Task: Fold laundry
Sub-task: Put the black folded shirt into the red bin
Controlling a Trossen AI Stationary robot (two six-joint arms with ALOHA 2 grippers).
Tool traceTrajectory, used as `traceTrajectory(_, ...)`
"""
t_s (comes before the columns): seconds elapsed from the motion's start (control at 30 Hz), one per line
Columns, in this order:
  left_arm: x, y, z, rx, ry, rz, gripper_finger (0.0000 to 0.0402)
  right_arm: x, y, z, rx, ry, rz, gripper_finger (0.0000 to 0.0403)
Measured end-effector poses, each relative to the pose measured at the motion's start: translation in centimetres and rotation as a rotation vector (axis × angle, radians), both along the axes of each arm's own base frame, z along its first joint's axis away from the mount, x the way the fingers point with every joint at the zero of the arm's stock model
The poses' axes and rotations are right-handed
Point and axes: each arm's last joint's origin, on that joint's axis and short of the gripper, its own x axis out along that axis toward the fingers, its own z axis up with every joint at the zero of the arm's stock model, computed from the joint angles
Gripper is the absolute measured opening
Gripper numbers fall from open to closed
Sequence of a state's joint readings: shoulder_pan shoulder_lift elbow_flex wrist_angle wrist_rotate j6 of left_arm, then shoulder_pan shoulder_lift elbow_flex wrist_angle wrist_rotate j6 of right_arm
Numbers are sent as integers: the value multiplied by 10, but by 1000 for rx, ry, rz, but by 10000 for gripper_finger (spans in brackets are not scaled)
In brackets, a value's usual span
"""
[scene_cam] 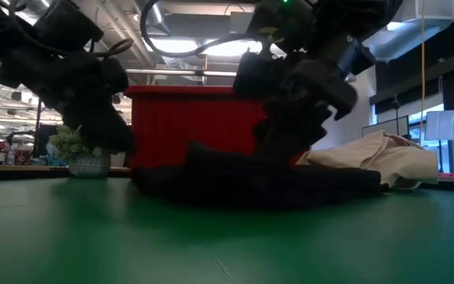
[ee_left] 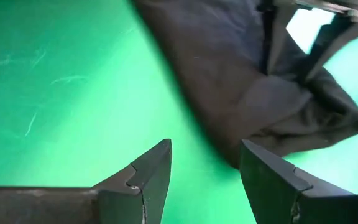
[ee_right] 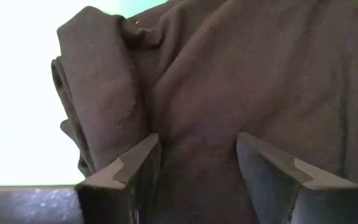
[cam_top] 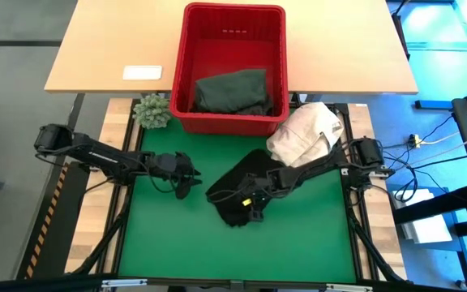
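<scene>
The crumpled black cloth garment [cam_top: 246,188] lies on the green table [cam_top: 177,235], right of centre. The right pincer [cam_top: 254,209] rests on it, fingers apart; the left pincer [cam_top: 191,180] waits just left of it, also apart. A dark green garment [cam_top: 232,89] lies in the red plastic basket [cam_top: 186,49] at the far side.

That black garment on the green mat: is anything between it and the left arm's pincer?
Nothing visible. Only bare green mat separates the open left pincer from the black garment. The right pincer, also open, is over the garment.

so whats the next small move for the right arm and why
Probably lower the right gripper and close on the black garment. Its jaws stand open right over the crumpled cloth on the green mat, gripping nothing, while the left gripper waits open beside the garment's edge.
</scene>
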State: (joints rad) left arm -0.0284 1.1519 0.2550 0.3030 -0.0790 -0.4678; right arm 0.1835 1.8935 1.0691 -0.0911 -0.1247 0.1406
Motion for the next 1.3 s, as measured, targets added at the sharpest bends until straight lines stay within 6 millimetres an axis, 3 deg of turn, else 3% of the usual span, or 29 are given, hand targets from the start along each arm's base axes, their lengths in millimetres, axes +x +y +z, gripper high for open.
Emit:
traceTrajectory(0.37,3,10,-9,-126,17,11,179,-4,15,0,10,15,52,209)
traceTrajectory(0.73,26,2,-16,-187,-32,-56,179,15,18,42,-74,57,84,209)
traceTrajectory(0.93,37,-5,-19,-211,-13,-121,180,6,19,43,-99,172,95,209)
traceTrajectory(1.3,54,-2,-22,-232,9,-150,259,-7,51,43,-99,214,153,209)
